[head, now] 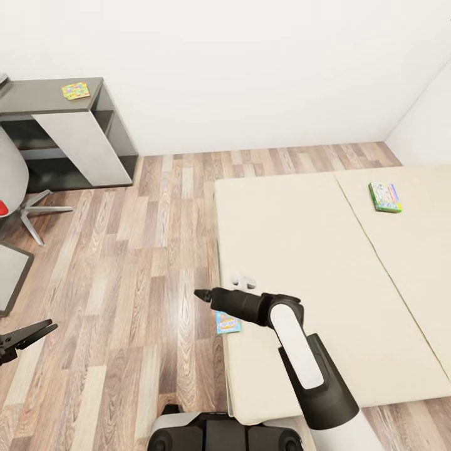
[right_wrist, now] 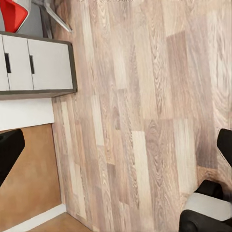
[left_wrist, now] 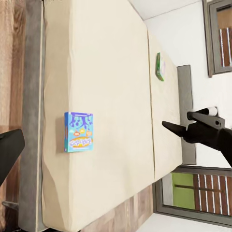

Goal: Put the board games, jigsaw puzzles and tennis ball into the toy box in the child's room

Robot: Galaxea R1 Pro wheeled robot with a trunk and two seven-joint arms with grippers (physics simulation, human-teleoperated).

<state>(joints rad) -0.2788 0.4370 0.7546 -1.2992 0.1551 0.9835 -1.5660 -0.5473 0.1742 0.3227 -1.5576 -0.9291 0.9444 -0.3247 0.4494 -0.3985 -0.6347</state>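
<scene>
Two board games lie on the beige bed (head: 326, 263). The green-edged one (head: 385, 197) (left_wrist: 160, 66) is far out on the mattress. The blue one (head: 228, 323) (left_wrist: 79, 132) sits at the mattress edge, partly behind my right arm. My right gripper (head: 202, 294) (left_wrist: 176, 123) (right_wrist: 116, 150) hangs open over the floor just left of the blue game, holding nothing. My left gripper (head: 45, 330) is open and empty, low at the left over the floor. One jigsaw puzzle (head: 76, 91) lies on the dark cabinet end of the table (head: 37, 94). The toy box and tennis ball are out of view.
A swivel chair (head: 25, 210) with a red part stands left of the cabinet. A dark-framed grey drawer unit stands on the floor at the left edge. Wood-plank floor (head: 150, 250) stretches between the bed and the cabinet. My base (head: 213, 432) is at the bed's near corner.
</scene>
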